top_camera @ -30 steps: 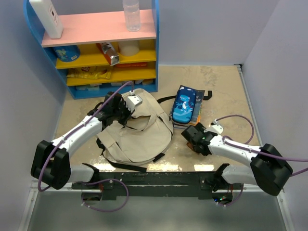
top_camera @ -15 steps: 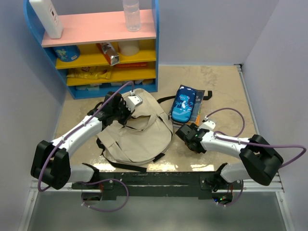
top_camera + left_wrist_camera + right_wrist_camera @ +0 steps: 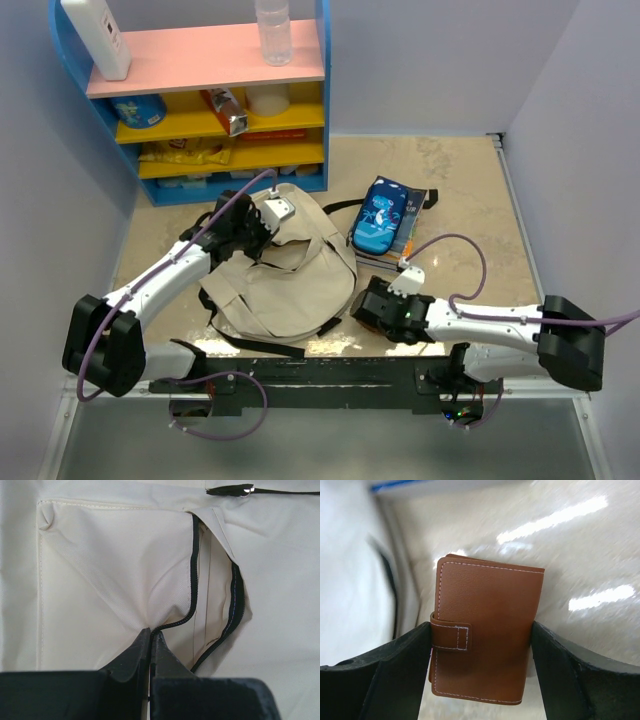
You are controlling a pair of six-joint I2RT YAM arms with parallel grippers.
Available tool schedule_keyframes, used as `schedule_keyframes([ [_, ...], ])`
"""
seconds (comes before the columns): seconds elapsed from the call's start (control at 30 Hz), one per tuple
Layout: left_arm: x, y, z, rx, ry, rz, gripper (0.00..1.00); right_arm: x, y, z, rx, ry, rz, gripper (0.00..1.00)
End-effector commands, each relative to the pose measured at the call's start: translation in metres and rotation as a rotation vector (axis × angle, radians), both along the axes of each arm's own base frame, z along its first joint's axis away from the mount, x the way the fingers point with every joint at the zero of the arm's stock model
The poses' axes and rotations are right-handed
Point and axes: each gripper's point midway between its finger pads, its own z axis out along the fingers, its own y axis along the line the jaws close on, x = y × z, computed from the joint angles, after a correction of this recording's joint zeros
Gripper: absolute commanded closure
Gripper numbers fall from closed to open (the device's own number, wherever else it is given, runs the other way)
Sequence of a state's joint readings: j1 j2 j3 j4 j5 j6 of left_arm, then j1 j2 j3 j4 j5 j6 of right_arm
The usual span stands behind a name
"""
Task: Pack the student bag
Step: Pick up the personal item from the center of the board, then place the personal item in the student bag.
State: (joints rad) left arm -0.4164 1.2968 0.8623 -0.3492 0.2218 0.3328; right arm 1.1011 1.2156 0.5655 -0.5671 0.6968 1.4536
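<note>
Top external view. A: Which step do we show here?

B: The loading step, we judge. The student bag (image 3: 285, 285) lies flat on the table (image 3: 460, 190), lower centre-left of the frame. The left gripper (image 3: 252, 236), at the bag's upper edge, is clenched on the fabric beside the zip (image 3: 194, 570) and holds a pocket mouth parted. The left wrist view shows its fingertips pressed together on that seam. The right gripper (image 3: 368, 310), just beside the bag's right edge, carries a brown wallet (image 3: 487, 630). In the right wrist view both fingers (image 3: 395, 675) lie against the wallet's long edges, so we read a grasp.

A: What does the next move call for?

B: We expect the wallet must be brought over the parted zip and slipped in narrow end first. The gap looks slim, so the left arm must hold the mouth wide.

A: Any legible writing?

B: None that we can read. The wallet is plain, with white stitching and a strap tab. The blue pencil case (image 3: 380, 215), right of the bag on a book (image 3: 415, 235), bears a cartoon picture. Packet labels on the shelf (image 3: 200, 100), upper left, are too small to read.
</note>
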Motion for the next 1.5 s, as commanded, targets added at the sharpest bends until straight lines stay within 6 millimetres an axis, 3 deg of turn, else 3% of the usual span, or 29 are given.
schedule_keyframes([
  [0.0,0.017,-0.010,0.042,-0.068,-0.129,-0.017,1.00,-0.019,0.022,0.021,0.062,-0.045,0.038,0.68],
  [0.17,0.016,-0.011,0.042,-0.077,-0.127,-0.019,1.00,-0.034,0.057,0.057,0.060,-0.155,0.171,0.69],
  [0.27,0.015,-0.012,0.044,-0.083,-0.129,-0.021,1.00,-0.032,0.096,0.099,0.103,-0.242,0.252,0.68],
  [0.33,0.015,-0.013,0.045,-0.089,-0.129,-0.025,1.00,-0.027,0.110,0.111,0.088,-0.287,0.305,0.67],
  [0.37,0.014,-0.013,0.044,-0.091,-0.126,-0.024,1.00,-0.024,0.129,0.120,0.132,-0.321,0.321,0.66],
  [0.43,0.013,-0.014,0.044,-0.097,-0.123,-0.031,1.00,-0.011,0.140,0.128,0.084,-0.374,0.374,0.65],
  [0.47,0.012,-0.014,0.044,-0.097,-0.123,-0.032,1.00,-0.003,0.155,0.135,0.119,-0.398,0.373,0.64],
  [0.53,0.010,-0.014,0.043,-0.098,-0.122,-0.038,1.00,0.008,0.168,0.134,0.092,-0.405,0.437,0.61],
  [0.57,0.009,-0.013,0.043,-0.097,-0.119,-0.038,1.00,0.023,0.177,0.143,0.141,-0.432,0.417,0.58],
  [0.63,0.006,-0.014,0.043,-0.100,-0.118,-0.051,1.00,0.042,0.184,0.136,0.104,-0.435,0.461,0.57],
  [0.67,0.005,-0.014,0.043,-0.099,-0.117,-0.055,1.00,0.050,0.193,0.144,0.137,-0.458,0.466,0.57],
  [0.73,0.002,-0.016,0.043,-0.106,-0.115,-0.067,1.00,0.066,0.198,0.134,0.085,-0.458,0.504,0.56],
  [0.8,0.000,-0.016,0.041,-0.108,-0.107,-0.073,1.00,0.075,0.211,0.139,0.099,-0.476,0.563,0.55],
  [0.93,-0.002,-0.016,0.039,-0.110,-0.105,-0.075,1.00,0.088,0.231,0.122,0.116,-0.452,0.667,0.55],
  [1.1,-0.002,-0.015,0.038,-0.113,-0.107,-0.071,1.00,0.075,0.255,0.110,0.156,-0.425,0.810,0.55],
  [1.47,-0.002,-0.017,0.037,-0.120,-0.104,-0.071,1.00,0.055,0.247,0.066,0.159,-0.332,0.877,0.56],
])
